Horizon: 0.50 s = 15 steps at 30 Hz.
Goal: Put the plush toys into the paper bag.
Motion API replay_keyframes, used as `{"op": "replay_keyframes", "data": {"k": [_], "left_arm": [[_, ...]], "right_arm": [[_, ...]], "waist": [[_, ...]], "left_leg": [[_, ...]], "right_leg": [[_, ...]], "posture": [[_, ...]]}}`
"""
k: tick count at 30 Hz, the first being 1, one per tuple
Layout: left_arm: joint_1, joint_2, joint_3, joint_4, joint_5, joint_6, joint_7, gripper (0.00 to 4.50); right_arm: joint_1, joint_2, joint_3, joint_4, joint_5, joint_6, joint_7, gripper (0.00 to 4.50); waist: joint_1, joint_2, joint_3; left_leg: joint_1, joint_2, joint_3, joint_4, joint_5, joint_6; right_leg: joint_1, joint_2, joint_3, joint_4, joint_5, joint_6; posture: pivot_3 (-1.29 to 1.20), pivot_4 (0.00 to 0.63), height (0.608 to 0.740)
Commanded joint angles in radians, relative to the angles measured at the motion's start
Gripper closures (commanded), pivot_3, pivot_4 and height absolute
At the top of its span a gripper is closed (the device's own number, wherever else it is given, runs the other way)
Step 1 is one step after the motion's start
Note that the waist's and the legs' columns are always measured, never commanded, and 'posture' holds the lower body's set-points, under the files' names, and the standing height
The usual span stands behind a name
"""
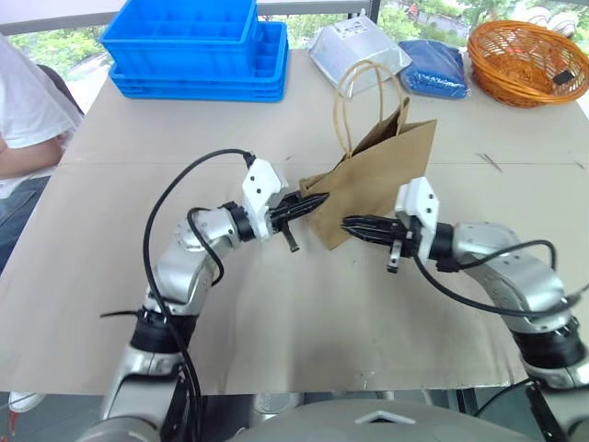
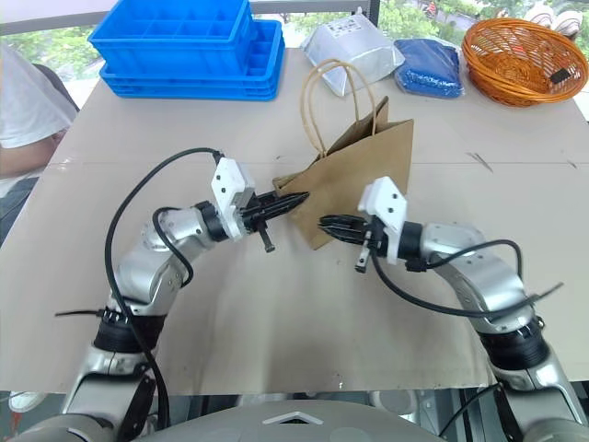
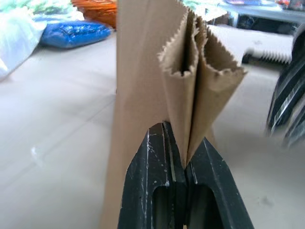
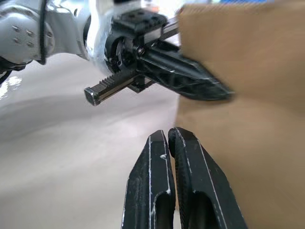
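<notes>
The bag [image 1: 377, 180] is held up over mid-desk [image 1: 138, 147], tilted, its handles [image 1: 361, 101] pointing up and away. Its folded side edge is pinched by the left fingers [image 3: 190, 186], which are held level. The right fingers [image 4: 167, 191] are pressed together, holding nothing, next to the bag's lower corner.

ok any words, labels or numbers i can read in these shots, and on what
None can be read.
Grey-white pouch: a label with dark print near its top, too small to read.
Paper bag: plain, no print.
Blue crates: no text visible.
Basket: a small dark tag inside, nothing legible.
</notes>
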<state>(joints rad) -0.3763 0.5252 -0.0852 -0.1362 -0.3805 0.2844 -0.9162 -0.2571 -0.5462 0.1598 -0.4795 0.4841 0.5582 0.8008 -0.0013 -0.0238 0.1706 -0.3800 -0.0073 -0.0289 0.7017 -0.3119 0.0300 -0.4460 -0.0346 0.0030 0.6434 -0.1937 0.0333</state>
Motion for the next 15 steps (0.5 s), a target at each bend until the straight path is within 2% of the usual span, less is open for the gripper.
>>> {"op": "replay_keyframes", "data": {"k": [1, 2, 4, 5, 10, 14, 15], "left_arm": [[-0.068, 0.096, 0.057, 0.126, -0.065, -0.116, -0.265, 4.50], [-0.083, 0.115, 0.063, 0.161, -0.080, -0.136, -0.328, 4.50], [-0.109, 0.133, 0.069, 0.214, -0.098, -0.153, -0.403, 4.50], [-0.125, 0.147, 0.066, 0.247, -0.095, -0.170, -0.449, 4.50], [-0.183, 0.197, 0.043, 0.357, -0.070, -0.217, -0.635, 4.50], [-0.237, 0.208, 0.040, 0.448, -0.048, -0.210, -0.664, 4.50], [-0.249, 0.216, 0.053, 0.459, -0.062, -0.173, -0.661, 4.15]], "right_arm": [[0.099, -0.069, -0.152, -0.100, 0.049, 0.033, -0.024, 3.99], [0.133, -0.087, -0.183, -0.115, 0.055, 0.035, -0.024, 3.75], [0.176, -0.102, -0.224, -0.132, 0.058, 0.035, -0.042, 2.77], [0.201, -0.106, -0.248, -0.145, 0.068, 0.043, -0.054, 2.45], [0.301, -0.129, -0.297, -0.239, 0.137, 0.089, -0.055, 0.02], [0.353, -0.143, -0.319, -0.282, 0.156, 0.074, -0.050, 0.02], [0.371, -0.148, -0.333, -0.291, 0.155, 0.064, -0.044, 0.00]], "waist": [[0.000, 0.000, 0.000], [0.000, 0.000, 0.000], [-0.003, 0.000, 0.000], [-0.004, 0.000, 0.000], [-0.008, 0.000, 0.000], [-0.010, 0.000, 0.000], [-0.010, 0.000, 0.000]], "left_leg": [[0.000, 0.000, 0.000, 0.000, 0.000, 0.000], [0.000, 0.000, 0.000, 0.000, 0.000, 0.000], [0.000, 0.000, 0.001, 0.000, -0.002, 0.003], [0.000, 0.000, 0.001, 0.000, -0.002, 0.004], [0.000, 0.000, 0.001, 0.000, -0.002, 0.004], [0.001, 0.000, 0.000, 0.000, -0.002, 0.005], [0.001, 0.000, 0.001, 0.000, -0.002, 0.005]], "right_leg": [[0.000, 0.000, 0.000, 0.000, 0.000, 0.000], [0.000, 0.000, 0.000, 0.000, 0.000, 0.000], [0.000, 0.001, 0.000, -0.001, 0.000, 0.000], [0.000, 0.001, 0.000, -0.001, 0.000, 0.000], [0.001, 0.002, 0.000, 0.000, 0.000, 0.000], [0.001, 0.002, 0.000, 0.000, 0.000, 0.000], [0.001, 0.002, 0.000, 0.000, 0.000, 0.000]], "posture": [[0.00, 0.150, 0.740], [0.00, 0.150, 0.740], [0.00, 0.150, 0.740], [0.00, 0.150, 0.740], [0.00, 0.150, 0.740], [0.00, 0.150, 0.740], [0.00, 0.150, 0.740]]}}
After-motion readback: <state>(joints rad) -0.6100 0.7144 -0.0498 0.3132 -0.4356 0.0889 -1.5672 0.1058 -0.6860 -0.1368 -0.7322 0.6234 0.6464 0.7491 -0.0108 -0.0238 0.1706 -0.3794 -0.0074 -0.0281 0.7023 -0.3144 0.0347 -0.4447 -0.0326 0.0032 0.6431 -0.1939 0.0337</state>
